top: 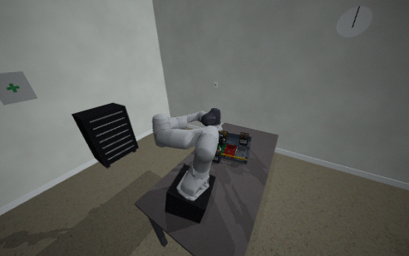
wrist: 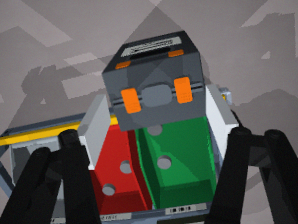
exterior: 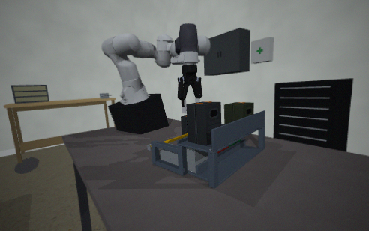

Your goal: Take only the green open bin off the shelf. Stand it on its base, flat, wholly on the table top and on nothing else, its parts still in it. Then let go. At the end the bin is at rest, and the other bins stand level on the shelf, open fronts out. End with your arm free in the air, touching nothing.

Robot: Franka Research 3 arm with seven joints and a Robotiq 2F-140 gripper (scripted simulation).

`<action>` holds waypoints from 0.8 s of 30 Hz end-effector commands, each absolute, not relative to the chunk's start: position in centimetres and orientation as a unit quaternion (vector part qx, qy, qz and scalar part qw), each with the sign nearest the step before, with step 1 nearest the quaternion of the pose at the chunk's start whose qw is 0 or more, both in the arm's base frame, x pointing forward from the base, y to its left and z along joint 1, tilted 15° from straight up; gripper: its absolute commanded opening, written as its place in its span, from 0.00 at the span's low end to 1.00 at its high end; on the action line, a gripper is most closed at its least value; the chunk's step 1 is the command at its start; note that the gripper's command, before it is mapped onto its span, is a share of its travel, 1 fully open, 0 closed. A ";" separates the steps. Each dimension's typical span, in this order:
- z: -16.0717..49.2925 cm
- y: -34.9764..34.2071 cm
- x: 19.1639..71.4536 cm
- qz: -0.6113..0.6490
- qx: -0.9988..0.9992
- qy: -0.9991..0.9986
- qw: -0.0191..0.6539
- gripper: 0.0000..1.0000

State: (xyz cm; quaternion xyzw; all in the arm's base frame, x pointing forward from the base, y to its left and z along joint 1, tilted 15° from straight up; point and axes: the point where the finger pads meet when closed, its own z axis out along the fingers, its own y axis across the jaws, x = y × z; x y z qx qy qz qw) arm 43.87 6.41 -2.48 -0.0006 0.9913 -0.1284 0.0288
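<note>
Gripper (exterior: pixel 190 98) hung above the shelf (exterior: pixel 240 127), pointing down, fingers about half apart w/ nothing between them. Green open bin (wrist: pixel 178 156) sat in the shelf directly below the claw, beside the red bin (wrist: pixel 116 169), both behind a dark grey box w/ orange tabs (wrist: pixel 156 86). In the wrist view the bin's long axis ran away from the camera, right of centre between the finger links. That view alone showed the green bin and the parts inside. The exterior view hid it behind the shelf's back panel but showed the claw clear of the box top, a small gap. Judged: straight descent, box probably obstructs.
</note>
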 end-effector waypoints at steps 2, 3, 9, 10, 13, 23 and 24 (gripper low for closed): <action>-2.5 6.3 43.8 -0.126 -0.054 0.990 0.021 0.57; -2.5 6.3 43.8 -0.126 -0.054 0.990 0.021 0.57; -2.5 6.4 43.9 -0.130 -0.101 0.986 0.016 0.57; -2.5 6.4 43.9 -0.130 -0.127 0.983 0.012 0.57; -2.5 6.4 43.8 -0.130 -0.153 0.980 0.009 0.57; -2.5 6.4 43.8 -0.130 -0.153 0.980 0.009 0.57; -2.5 6.5 43.8 -0.131 -0.149 0.980 0.009 0.57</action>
